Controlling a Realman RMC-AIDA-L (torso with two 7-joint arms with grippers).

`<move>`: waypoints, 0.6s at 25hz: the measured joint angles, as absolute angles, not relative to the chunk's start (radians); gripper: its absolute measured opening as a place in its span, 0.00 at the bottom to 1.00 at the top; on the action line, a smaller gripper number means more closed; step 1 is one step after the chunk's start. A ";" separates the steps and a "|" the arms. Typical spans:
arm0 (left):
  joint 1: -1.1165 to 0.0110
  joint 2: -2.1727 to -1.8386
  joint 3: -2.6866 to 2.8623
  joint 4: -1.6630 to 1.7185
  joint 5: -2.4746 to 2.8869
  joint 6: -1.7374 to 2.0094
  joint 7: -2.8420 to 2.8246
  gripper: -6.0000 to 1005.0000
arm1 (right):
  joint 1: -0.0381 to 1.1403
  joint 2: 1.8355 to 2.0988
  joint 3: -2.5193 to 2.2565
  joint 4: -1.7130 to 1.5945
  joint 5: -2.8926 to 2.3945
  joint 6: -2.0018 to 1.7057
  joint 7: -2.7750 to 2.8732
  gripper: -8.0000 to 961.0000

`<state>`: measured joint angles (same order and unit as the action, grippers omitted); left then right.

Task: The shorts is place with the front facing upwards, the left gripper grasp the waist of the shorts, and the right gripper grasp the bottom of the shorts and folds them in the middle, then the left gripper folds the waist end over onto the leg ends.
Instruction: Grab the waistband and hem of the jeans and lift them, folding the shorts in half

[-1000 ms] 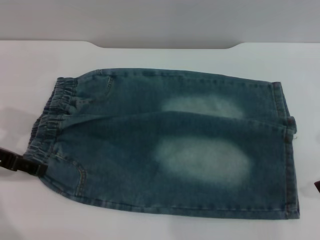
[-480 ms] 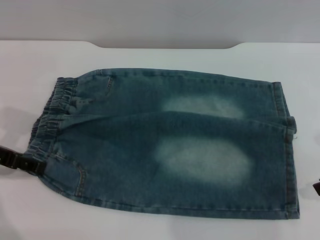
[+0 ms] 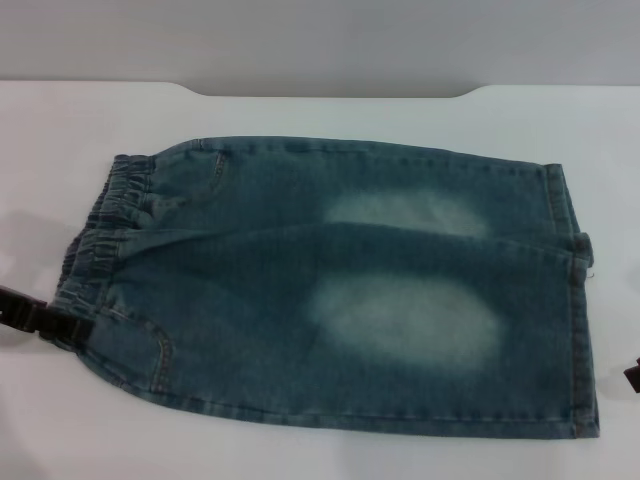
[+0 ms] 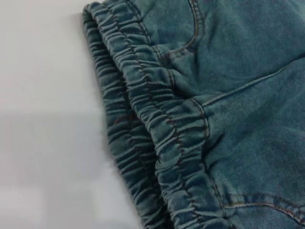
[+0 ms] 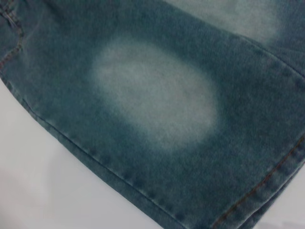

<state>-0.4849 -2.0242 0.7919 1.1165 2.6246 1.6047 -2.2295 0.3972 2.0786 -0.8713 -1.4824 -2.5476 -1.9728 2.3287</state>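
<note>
Two hands at opposite ends of one pair of shorts laid flat on the table.

The left hand (image 3: 55, 328) touches the near corner of the waist (image 3: 100, 225); against the frames before, it has crept slightly away from the camera along the band, and whether it is clenched on the cloth cannot be told. The right hand (image 3: 632, 375) shows only as a dark sliver at the view's right edge, near the bottom (image 3: 578, 300), shifted a little since then, its state likewise not discernible. The shorts (image 3: 340, 285) lie unmoved across the white table (image 3: 320, 115), waist to the robot's left, leg ends to its right. Counted: two pale washed patches (image 3: 405, 320), two layers of gathered elastic in the left wrist view. No legible label or writing appears.
</note>
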 joint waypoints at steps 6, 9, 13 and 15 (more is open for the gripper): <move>-0.486 -2.025 0.795 1.113 2.629 1.604 -2.229 0.83 | 0.400 2.079 -0.871 -1.482 -2.548 -1.973 2.329 0.25; -0.485 -2.027 0.795 1.116 2.643 1.603 -2.230 0.82 | 0.402 2.079 -0.871 -1.482 -2.548 -1.972 2.329 0.25; -0.485 -2.030 0.795 1.119 2.648 1.603 -2.232 0.81 | 0.404 2.079 -0.871 -1.482 -2.548 -1.971 2.329 0.25; -0.485 -2.031 0.794 1.120 2.648 1.603 -2.233 0.80 | 0.404 2.079 -0.871 -1.482 -2.548 -1.970 2.329 0.24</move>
<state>-0.4847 -2.0306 0.7939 1.1197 2.6482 1.6028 -2.2333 0.4038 2.0786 -0.8713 -1.4817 -2.5480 -1.9696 2.3286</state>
